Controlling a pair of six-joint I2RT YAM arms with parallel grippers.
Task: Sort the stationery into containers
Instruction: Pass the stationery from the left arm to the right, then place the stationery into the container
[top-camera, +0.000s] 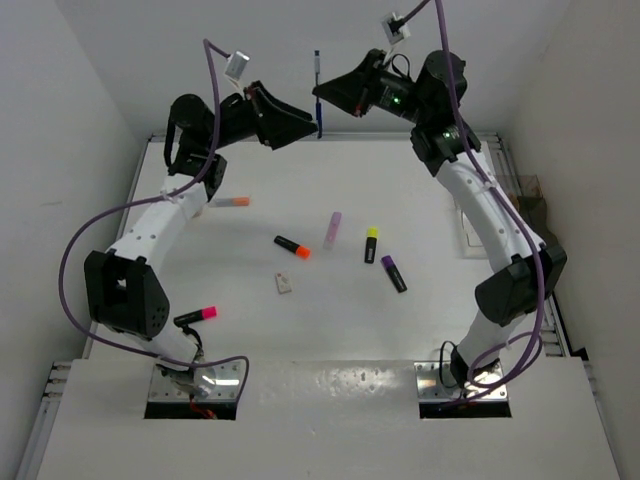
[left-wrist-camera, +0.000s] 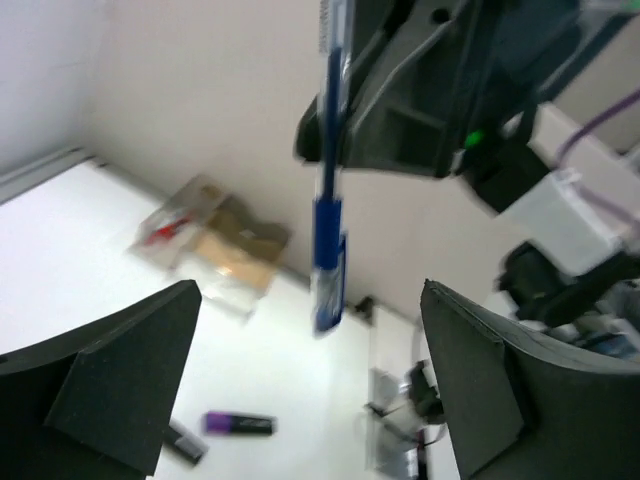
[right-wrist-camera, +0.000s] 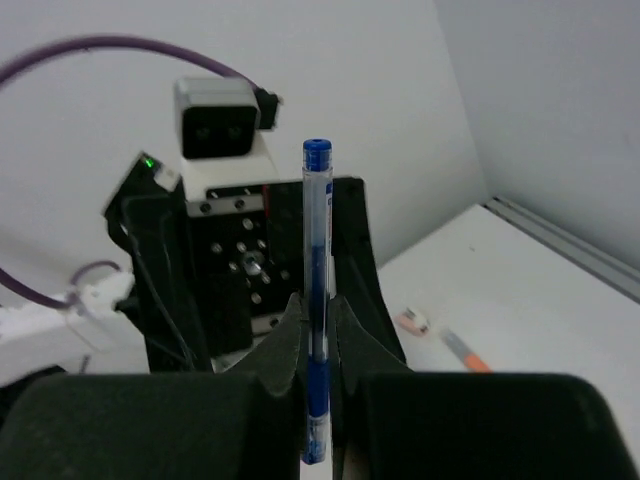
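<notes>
While the right gripper (right-wrist-camera: 318, 335) is pinching a blue pen (right-wrist-camera: 317, 230) upright between closed jaws, the left gripper (left-wrist-camera: 310, 295) is facing it, jaws spread wide.

Your arms (top-camera: 490, 215) are white links (top-camera: 150, 235) between black joints (top-camera: 125, 290), each trailed by a looping purple cable (top-camera: 68, 262). The left gripper (top-camera: 310, 128) and right gripper (top-camera: 322, 95) are black with matte wedge fingers (left-wrist-camera: 110, 390). Each wrist carries a green light (right-wrist-camera: 148, 160) and a white camera (right-wrist-camera: 220, 120). You can see screws (right-wrist-camera: 246, 266) on the left faceplate (right-wrist-camera: 225, 235).
</notes>
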